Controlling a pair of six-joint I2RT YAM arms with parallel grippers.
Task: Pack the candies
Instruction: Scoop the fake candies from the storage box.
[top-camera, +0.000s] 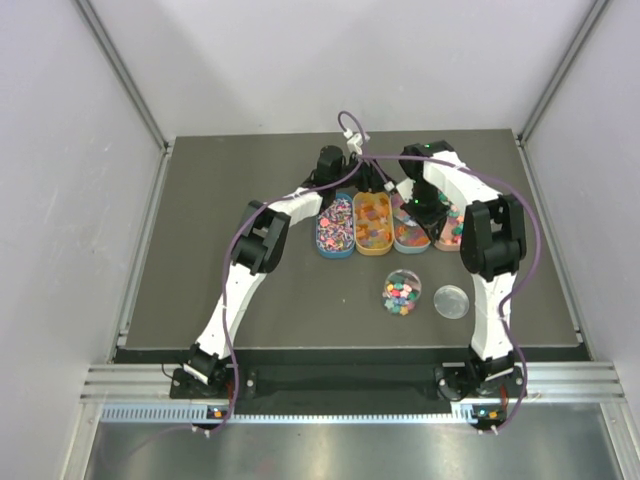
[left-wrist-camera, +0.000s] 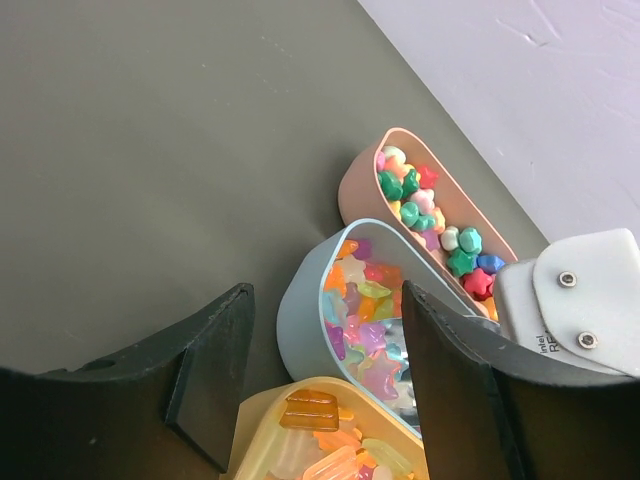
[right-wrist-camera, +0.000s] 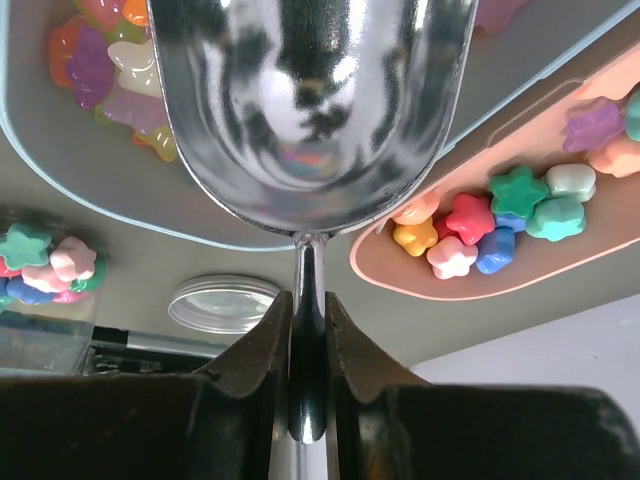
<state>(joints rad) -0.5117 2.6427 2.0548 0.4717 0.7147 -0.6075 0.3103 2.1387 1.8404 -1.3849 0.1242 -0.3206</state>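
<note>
Your right fingers (right-wrist-camera: 255, 370) clamped on scoop (right-wrist-camera: 310, 110) handle, bowl empty over blue tray (right-wrist-camera: 60, 170), likely ready to dig. Left fingers (left-wrist-camera: 215, 370) spread, idle. Candies (right-wrist-camera: 480, 215) in trays (top-camera: 335, 253) at 12 o'clock from jar (top-camera: 401, 293); some inside it.

Soft, even overhead light; mirror glare on the scoop (right-wrist-camera: 310, 110); blurry close foreground.

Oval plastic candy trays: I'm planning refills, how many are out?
4, in one row, left to right: dark blue tray, yellow tray, light blue tray, pink tray. Arms overlap them; another could be hidden.
</note>
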